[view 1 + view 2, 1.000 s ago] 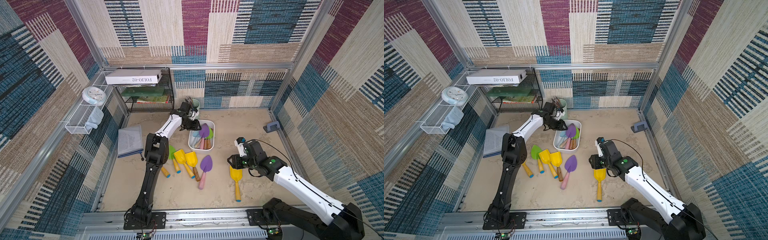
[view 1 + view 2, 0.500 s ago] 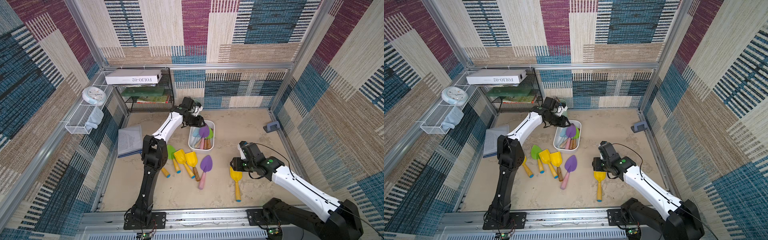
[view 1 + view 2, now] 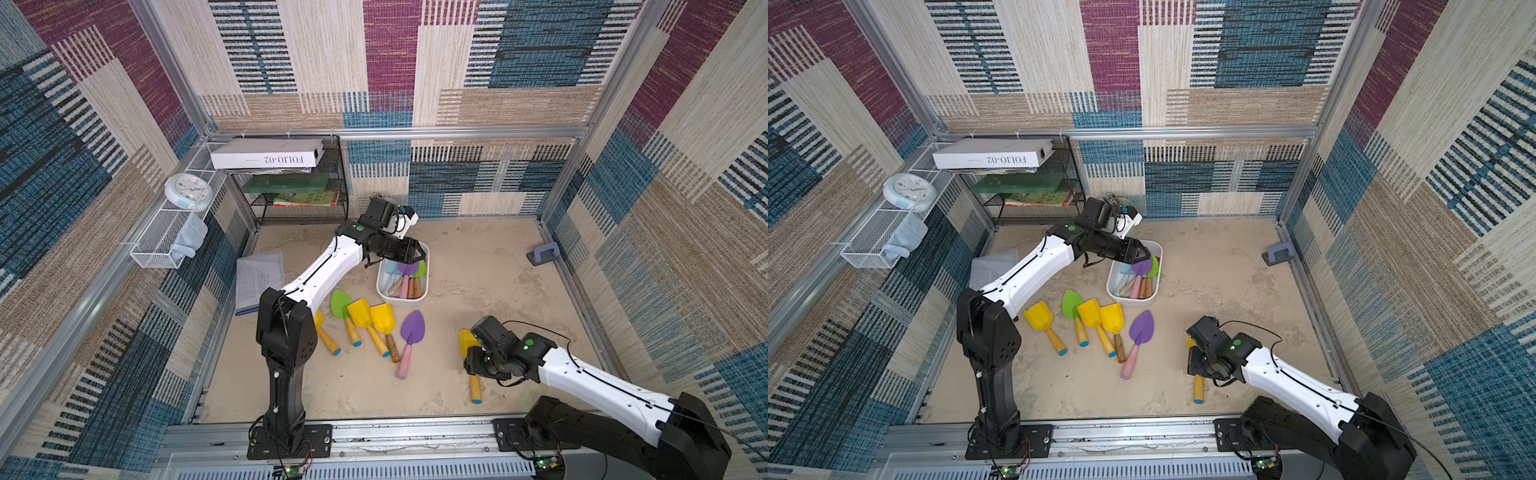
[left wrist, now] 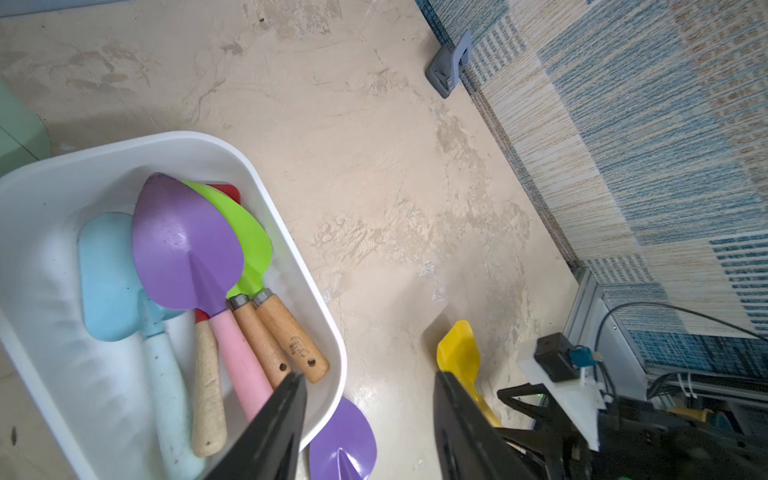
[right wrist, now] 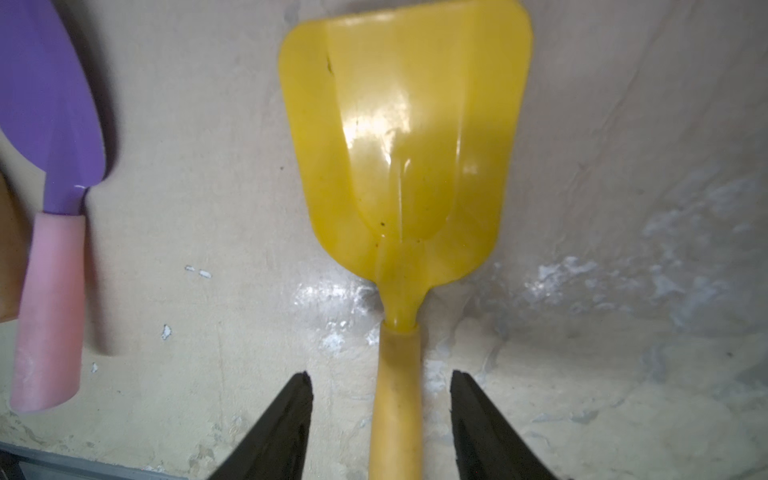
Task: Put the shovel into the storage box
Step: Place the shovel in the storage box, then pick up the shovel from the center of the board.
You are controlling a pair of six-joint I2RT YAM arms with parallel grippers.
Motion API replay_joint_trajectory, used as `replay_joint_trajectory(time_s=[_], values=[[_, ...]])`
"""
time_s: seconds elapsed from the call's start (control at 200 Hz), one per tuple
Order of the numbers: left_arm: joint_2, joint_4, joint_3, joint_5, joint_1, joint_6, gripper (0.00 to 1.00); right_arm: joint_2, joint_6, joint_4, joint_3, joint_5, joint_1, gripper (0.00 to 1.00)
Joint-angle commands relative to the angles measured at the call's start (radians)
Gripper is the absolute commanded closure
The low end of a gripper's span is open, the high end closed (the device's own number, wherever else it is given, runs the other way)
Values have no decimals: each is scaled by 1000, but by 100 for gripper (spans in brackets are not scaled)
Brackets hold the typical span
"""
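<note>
Shovel of glossy yellow plastic, with a square scoop, raised side edges and a round matte handle, lies flat on the worn beige table, well apart from the storage box. The right fingers, black and pointed, stand open on both sides of its handle and seem not to touch it. The box is smooth white plastic with rounded corners and holds other shovels, purple, green and light blue. The left fingers are open over one end of it and hold nothing.
</note>
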Motion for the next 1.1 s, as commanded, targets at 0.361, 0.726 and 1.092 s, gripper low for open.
replay_joint_trajectory(time_s=[0.361,0.726,1.092], values=[[-131,102,-178,-19,-38,-41,47,112,189,4,-26,49,150,64],[-217,213,-348,34,-48,-121,47,111,109,-13,77,150,157,100],[-252,423,-522,141,-86,-182,42,155,-288,91,308,100,148,100]])
